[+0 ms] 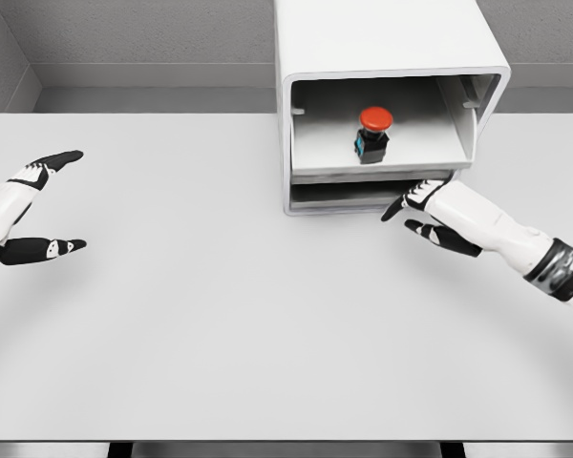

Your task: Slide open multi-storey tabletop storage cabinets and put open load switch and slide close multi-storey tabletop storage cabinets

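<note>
On the top shelf of the cabinet (387, 57) sits the switch (373, 133): red mushroom cap on a small black body with a teal side, upright, well inside the opening. It looks like rigid plastic, light and top-heavy, so a knock could tip it. Best hold would be a pinch on the square black body, not the rounded cap, which would likely slip. Right hand (430, 216) hangs just in front of the lower drawer, fingers loose, gripping nothing. The drawer front looks like stiff sheet; push flat on its face, expect a low-friction slide. Left hand (36, 205) rests spread and empty at the far left of the table (220, 334).
</note>
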Controlling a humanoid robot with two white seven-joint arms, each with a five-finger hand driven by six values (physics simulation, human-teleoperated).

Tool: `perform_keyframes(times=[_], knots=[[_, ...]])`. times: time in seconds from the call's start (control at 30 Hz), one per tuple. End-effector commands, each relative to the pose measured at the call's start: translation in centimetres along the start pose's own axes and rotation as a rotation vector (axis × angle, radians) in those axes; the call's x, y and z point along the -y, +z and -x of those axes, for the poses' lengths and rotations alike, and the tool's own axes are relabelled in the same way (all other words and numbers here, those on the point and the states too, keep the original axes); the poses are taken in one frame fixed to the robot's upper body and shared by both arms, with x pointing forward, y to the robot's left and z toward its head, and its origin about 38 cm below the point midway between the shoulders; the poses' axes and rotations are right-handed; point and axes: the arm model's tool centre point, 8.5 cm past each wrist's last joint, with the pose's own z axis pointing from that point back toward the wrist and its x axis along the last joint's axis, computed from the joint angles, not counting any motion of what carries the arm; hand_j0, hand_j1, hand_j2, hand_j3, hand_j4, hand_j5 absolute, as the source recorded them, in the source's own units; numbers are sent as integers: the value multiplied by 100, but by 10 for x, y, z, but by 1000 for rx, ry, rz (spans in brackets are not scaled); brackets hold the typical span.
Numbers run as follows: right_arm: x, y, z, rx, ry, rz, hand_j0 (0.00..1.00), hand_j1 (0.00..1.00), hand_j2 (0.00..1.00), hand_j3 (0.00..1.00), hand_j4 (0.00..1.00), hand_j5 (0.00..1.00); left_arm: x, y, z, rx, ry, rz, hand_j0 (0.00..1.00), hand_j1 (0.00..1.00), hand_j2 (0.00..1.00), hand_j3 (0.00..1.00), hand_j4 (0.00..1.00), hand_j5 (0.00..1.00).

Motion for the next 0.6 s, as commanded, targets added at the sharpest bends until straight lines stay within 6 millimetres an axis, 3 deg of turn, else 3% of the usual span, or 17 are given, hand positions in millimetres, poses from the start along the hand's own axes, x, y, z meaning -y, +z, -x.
perform_keyframes(times=[0.0, 0.57], knots=[[-3, 0, 5, -12, -16, -7, 55, 55, 55, 55, 55, 55, -2, 0, 0, 2, 5, -7, 100, 100, 100, 100, 100, 100], [6, -4, 15, -30, 3, -21, 56, 56, 56, 56, 56, 56, 0, 1, 1, -2, 8, -4, 100, 100, 100, 100, 100, 100]])
